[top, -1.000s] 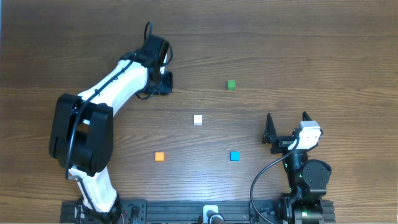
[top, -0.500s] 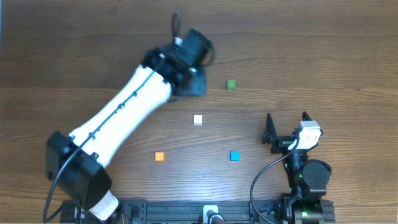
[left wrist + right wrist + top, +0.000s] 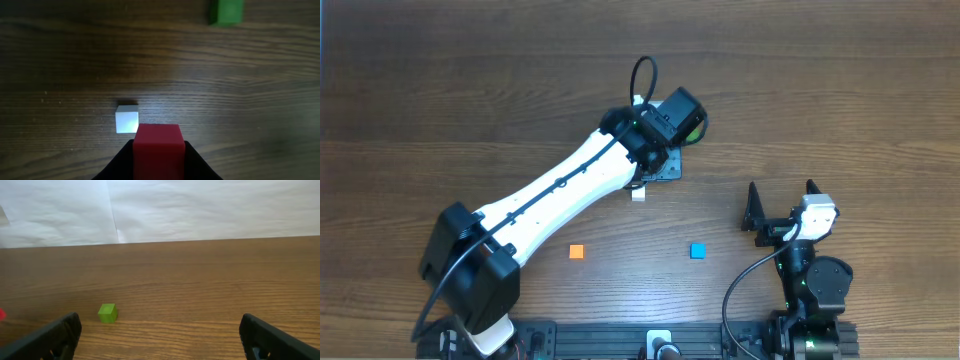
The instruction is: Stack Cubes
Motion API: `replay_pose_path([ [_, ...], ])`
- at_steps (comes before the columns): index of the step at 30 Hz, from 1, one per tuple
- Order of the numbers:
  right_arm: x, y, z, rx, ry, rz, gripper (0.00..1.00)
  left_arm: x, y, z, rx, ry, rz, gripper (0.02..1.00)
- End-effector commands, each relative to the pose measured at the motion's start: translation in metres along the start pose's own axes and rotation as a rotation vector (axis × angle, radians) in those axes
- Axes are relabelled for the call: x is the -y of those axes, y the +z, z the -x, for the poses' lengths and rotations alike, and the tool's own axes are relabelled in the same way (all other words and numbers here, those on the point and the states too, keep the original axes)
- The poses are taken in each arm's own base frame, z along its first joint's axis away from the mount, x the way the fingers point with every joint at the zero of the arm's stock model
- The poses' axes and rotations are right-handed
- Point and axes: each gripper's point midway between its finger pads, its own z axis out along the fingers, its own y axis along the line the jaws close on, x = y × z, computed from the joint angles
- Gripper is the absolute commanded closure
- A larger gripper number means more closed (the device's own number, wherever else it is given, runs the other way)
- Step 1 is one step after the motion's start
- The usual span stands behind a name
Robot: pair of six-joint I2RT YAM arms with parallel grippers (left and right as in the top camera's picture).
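Observation:
My left gripper (image 3: 159,146) is shut on a red cube (image 3: 159,152) and hangs lifted over the table's middle. Beneath it, a little to one side, lies a white cube (image 3: 127,121); in the top view the white cube (image 3: 639,195) peeks out from under the left gripper (image 3: 660,167). A green cube (image 3: 226,11) lies farther off, partly hidden behind the left wrist in the top view, and shows as the green cube (image 3: 107,313) in the right wrist view. An orange cube (image 3: 577,252) and a blue cube (image 3: 697,251) sit nearer the arms' bases. My right gripper (image 3: 780,205) stands open, holding nothing.
The wooden table (image 3: 840,90) is bare at the far side and to the right. A white sheet (image 3: 200,210) hangs behind the table's far edge. The left arm's white link (image 3: 550,195) slants across the left half of the table.
The left arm has swung from the far left toward the middle, and its gripper now hangs by the white cube. The right arm has kept still.

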Motion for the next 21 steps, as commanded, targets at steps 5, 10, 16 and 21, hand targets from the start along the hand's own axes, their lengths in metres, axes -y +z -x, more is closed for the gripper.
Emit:
replay_pose_path([
  [5, 0.003, 0.000, -0.001, 0.002, -0.006, -0.012, 0.009, -0.019, 0.037, -0.020, -0.043, -0.046, 0.050, 0.978],
  [10, 0.003, 0.000, -0.001, 0.001, -0.006, -0.012, 0.007, -0.024, 0.047, -0.022, -0.036, -0.054, 0.051, 0.976],
  [16, 0.003, 0.000, -0.001, 0.001, -0.006, -0.012, 0.009, -0.033, 0.051, -0.021, -0.035, -0.066, 0.074, 0.978],
  [21, 0.003, 0.000, -0.001, 0.002, -0.006, -0.012, 0.009, -0.034, 0.055, -0.022, -0.039, -0.061, 0.081, 0.976],
])
